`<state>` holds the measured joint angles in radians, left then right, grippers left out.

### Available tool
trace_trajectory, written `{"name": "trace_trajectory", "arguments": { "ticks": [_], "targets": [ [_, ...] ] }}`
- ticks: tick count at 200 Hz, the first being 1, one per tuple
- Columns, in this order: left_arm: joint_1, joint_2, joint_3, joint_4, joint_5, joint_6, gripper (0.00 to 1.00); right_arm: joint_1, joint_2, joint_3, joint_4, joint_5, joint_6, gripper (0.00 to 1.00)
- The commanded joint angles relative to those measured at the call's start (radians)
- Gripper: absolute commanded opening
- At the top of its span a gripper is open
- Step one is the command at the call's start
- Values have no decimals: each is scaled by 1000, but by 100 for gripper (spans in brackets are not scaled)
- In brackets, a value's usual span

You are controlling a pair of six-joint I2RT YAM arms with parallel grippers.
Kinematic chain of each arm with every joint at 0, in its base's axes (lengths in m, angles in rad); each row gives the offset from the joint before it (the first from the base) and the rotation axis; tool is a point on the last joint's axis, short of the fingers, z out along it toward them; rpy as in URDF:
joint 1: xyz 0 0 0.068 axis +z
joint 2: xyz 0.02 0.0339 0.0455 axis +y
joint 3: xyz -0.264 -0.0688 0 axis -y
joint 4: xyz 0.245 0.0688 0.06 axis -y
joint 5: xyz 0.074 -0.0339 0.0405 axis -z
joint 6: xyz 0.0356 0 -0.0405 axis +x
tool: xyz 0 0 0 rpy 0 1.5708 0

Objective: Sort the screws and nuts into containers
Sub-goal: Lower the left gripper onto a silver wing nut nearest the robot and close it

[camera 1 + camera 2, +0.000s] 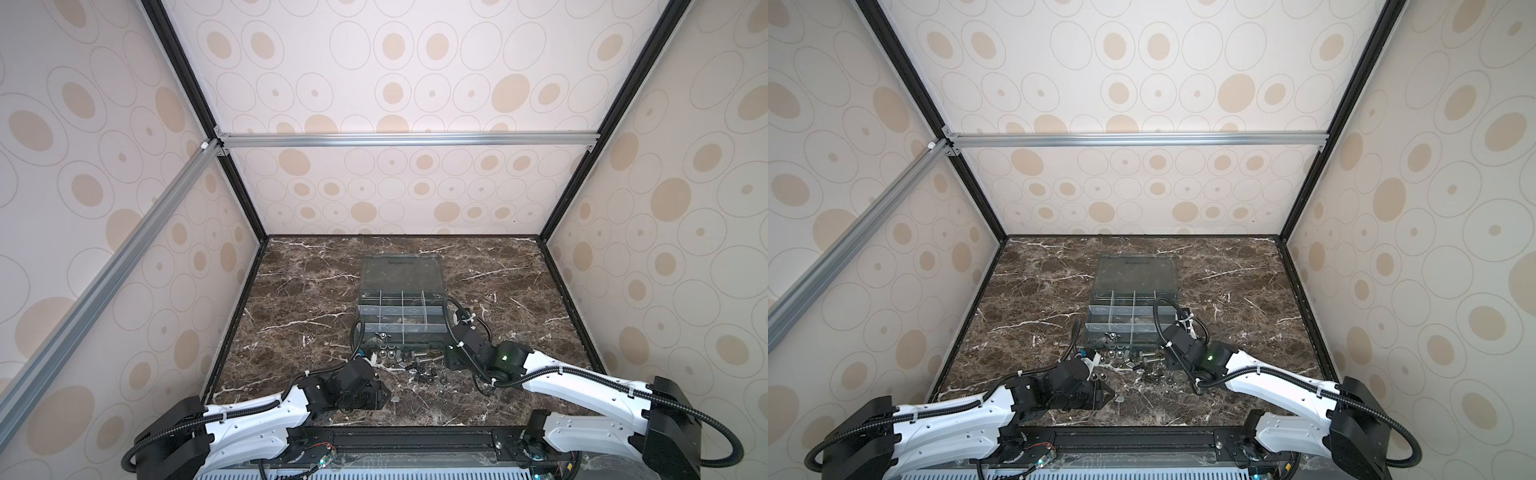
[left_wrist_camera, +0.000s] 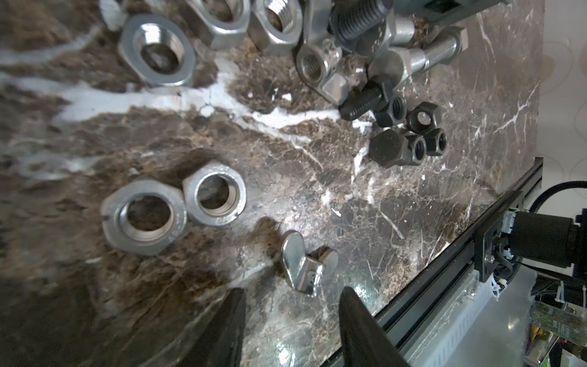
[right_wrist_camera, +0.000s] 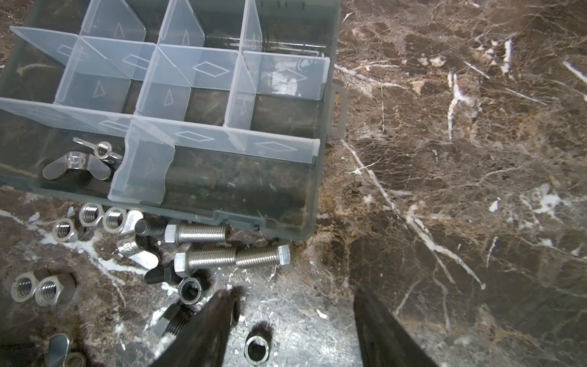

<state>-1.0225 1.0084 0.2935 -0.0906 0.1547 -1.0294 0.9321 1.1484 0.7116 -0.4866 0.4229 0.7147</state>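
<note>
The containers are the compartments of a grey organizer box [image 1: 401,307] [image 3: 241,222] with its lid open. Two silver wing nuts [image 3: 82,159] lie in one near compartment. On the marble in front of the box, silver screws [image 3: 206,257], black screws [image 2: 362,101], silver hex nuts [image 2: 144,219] and black nuts [image 2: 422,119] are scattered. My left gripper [image 2: 292,290] [image 1: 380,392] is open, and a lone silver wing nut [image 2: 306,270] lies just beyond its tips. My right gripper [image 3: 290,294] [image 1: 451,359] is open low over the table, with a dark nut [image 3: 256,349] lying between its fingers.
The black frame rail [image 2: 460,248] along the table's front edge runs close to my left gripper. The box's clear lid [image 1: 401,272] lies back flat behind the compartments. Patterned walls enclose the marble table [image 1: 519,299] on three sides.
</note>
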Motion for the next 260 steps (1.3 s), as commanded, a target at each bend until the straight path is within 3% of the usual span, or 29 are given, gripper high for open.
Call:
{"name": "trace_trajectory", "arguments": {
  "ticks": [1, 105, 169, 260],
  "targets": [
    [-15, 41, 25, 64, 4, -13, 48, -6, -13, -8, -16, 17, 24, 65],
    [-33, 384, 275, 16, -22, 166, 49, -7, -20, -16, -32, 10, 57, 65],
    [-79, 359, 315, -114, -104, 190, 49, -8, -15, -23, -21, 5, 63, 65],
    [-131, 370, 331, -166, -97, 258, 51, -7, -9, -31, -12, -8, 72, 65]
  ]
}}
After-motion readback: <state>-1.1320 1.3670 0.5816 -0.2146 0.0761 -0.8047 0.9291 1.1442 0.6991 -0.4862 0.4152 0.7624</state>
